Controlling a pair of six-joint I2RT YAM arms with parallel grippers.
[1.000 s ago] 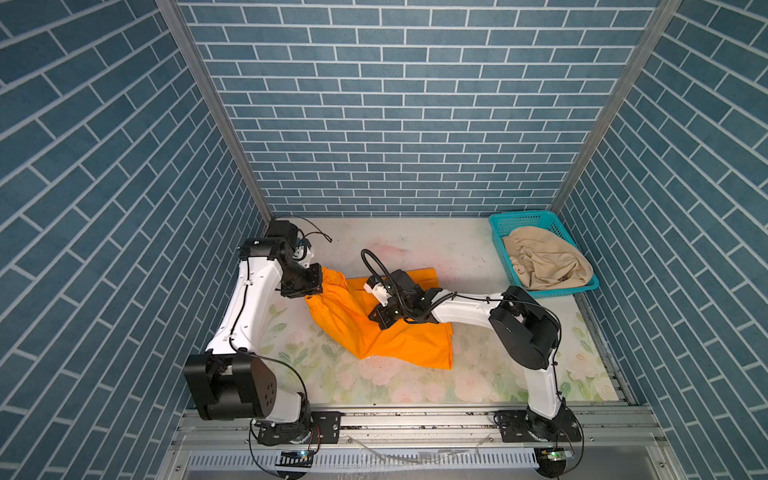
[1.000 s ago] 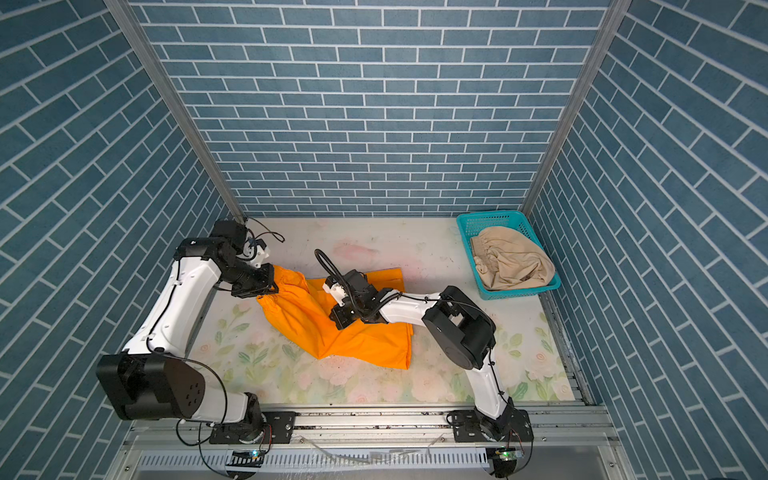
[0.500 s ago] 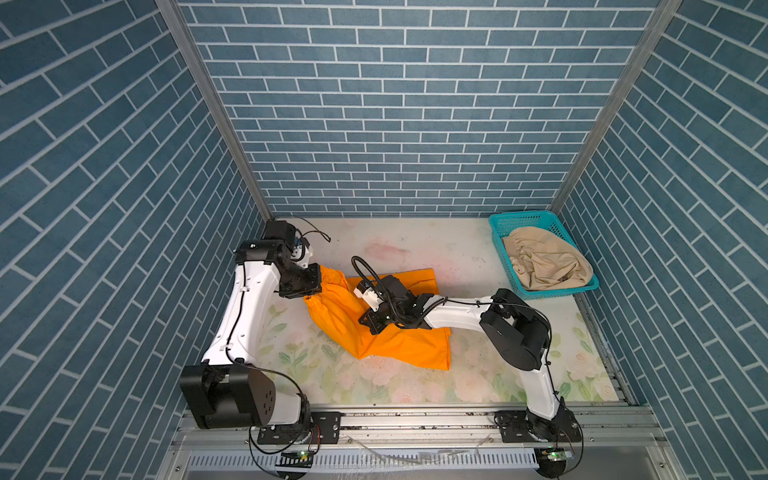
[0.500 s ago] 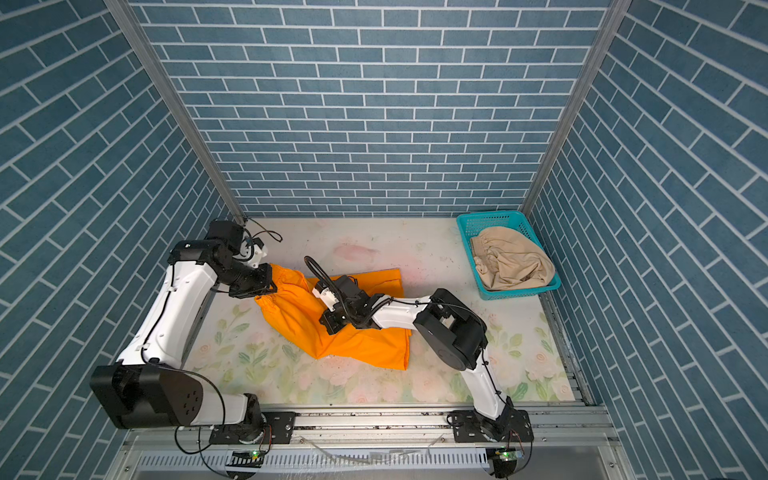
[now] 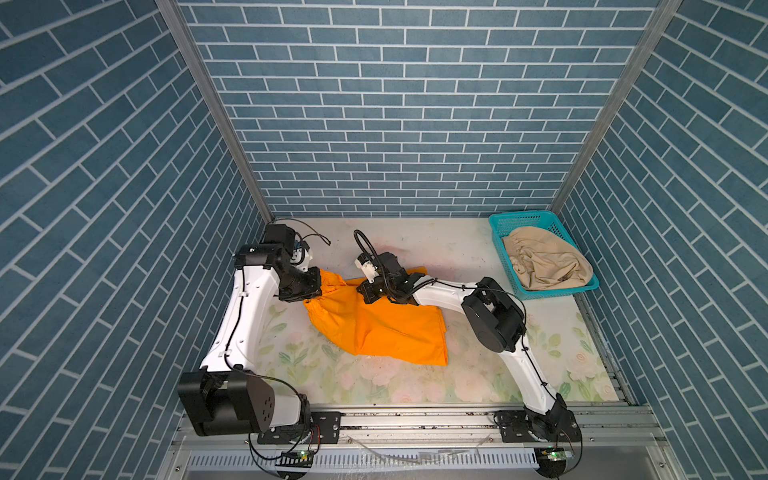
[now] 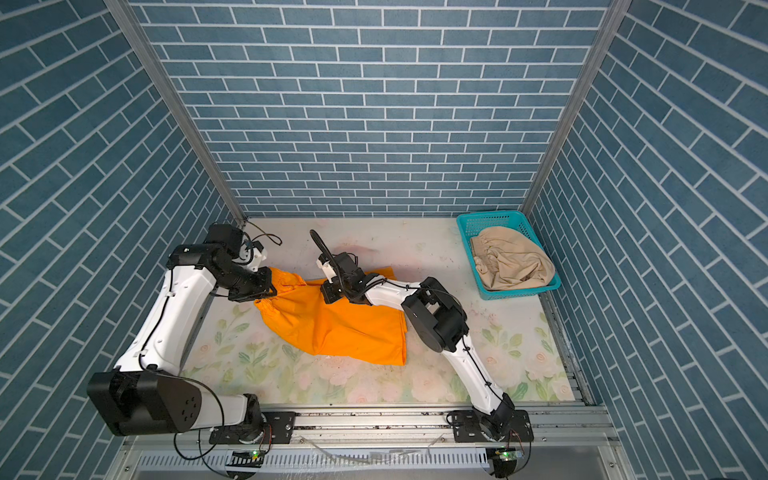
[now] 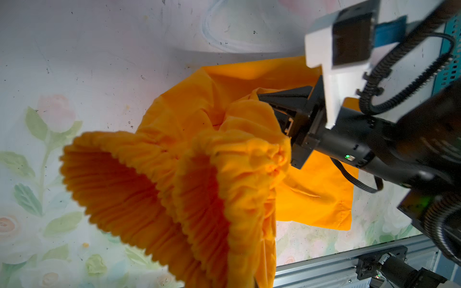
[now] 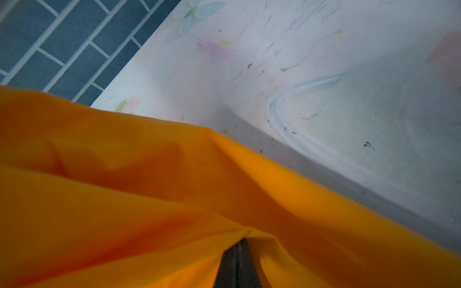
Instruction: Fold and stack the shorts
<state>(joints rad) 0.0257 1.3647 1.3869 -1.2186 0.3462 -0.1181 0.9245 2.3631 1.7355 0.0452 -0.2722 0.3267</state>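
Clamping the orange shorts (image 5: 390, 328), left hand (image 5: 311, 296) and right hand (image 8: 237, 251) each pinch its cloth

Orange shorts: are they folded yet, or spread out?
Not folded: the orange shorts lie rumpled, loosely spread on the table, left claw gripping the waistband, right claw pinching the cloth.

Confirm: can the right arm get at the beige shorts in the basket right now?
Probably not yet. The beige shorts lie uncovered in the basket with nothing in the way, but the right hand is shut on the orange shorts and must release first.
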